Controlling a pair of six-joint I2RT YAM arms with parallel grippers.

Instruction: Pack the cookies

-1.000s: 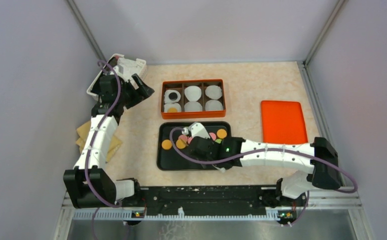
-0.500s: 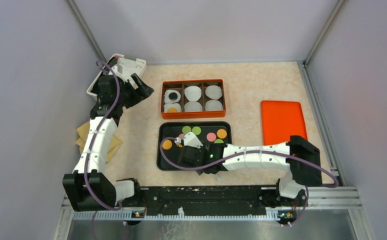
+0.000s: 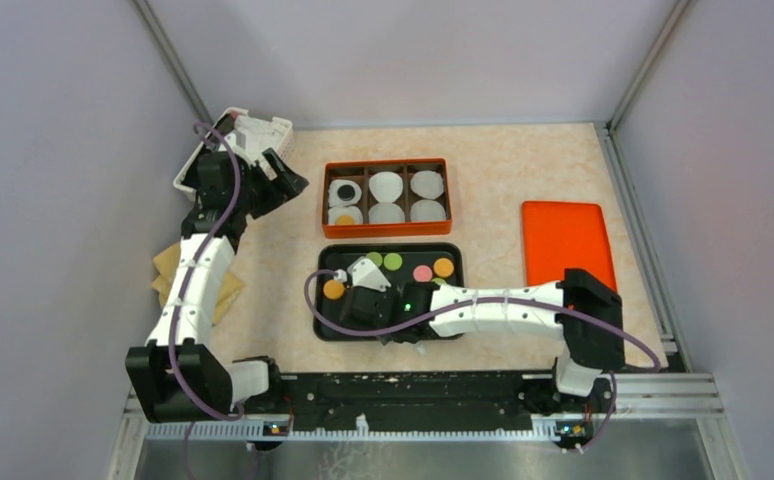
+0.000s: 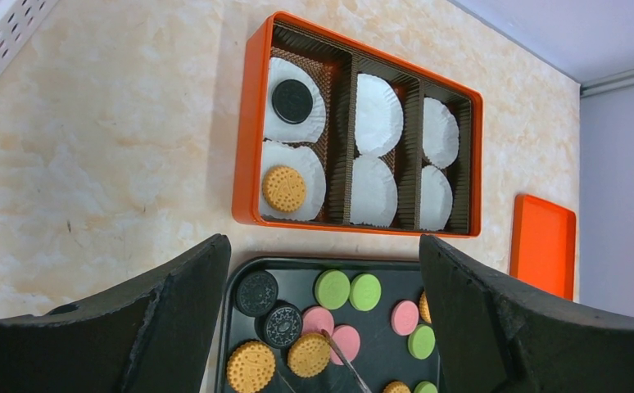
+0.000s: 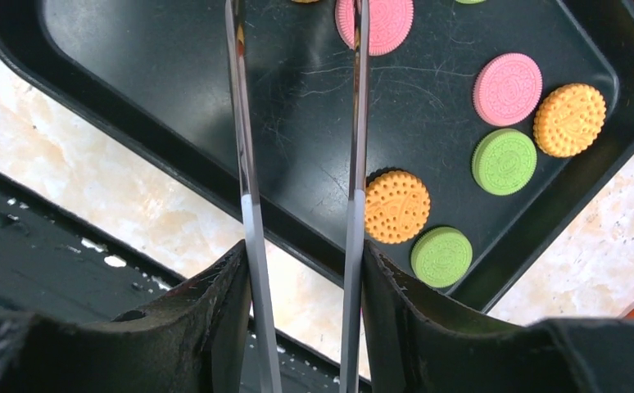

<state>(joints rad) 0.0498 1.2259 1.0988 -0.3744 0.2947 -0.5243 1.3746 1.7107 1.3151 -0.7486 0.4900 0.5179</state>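
While the left arm reaches toward the far-left corner, beside the white basket (image 3: 253, 130), the left gripper (image 4: 322, 250) hangs above the bench (image 3: 483, 160) with its fingers spread wide and nothing between them. Just right of it lies the orange box (image 4: 249, 139), split into three compartments, each holding two white paper cups; only the left column is filled, with a black cookie (image 4: 292, 101) in the far cup and an orange cookie (image 4: 285, 188) in the near one. The black tray (image 3: 328, 325) sits close in front of the box and holds the loose cookies (image 4: 332, 288): black and orange ones at its left end, green and pink in the middle, and more orange, green and pink toward the right. Over the tray's near-left part, the right gripper (image 5: 301, 254) is pressed against a pair of metal tweezers (image 5: 246, 164), whose two blades run apart over bare tray floor; one blade crosses a pink cookie (image 5: 383, 20), and their tips are over the cookies at the tray's left. Well to the right, an orange lid (image 3: 566, 243) lies flat on the bench.
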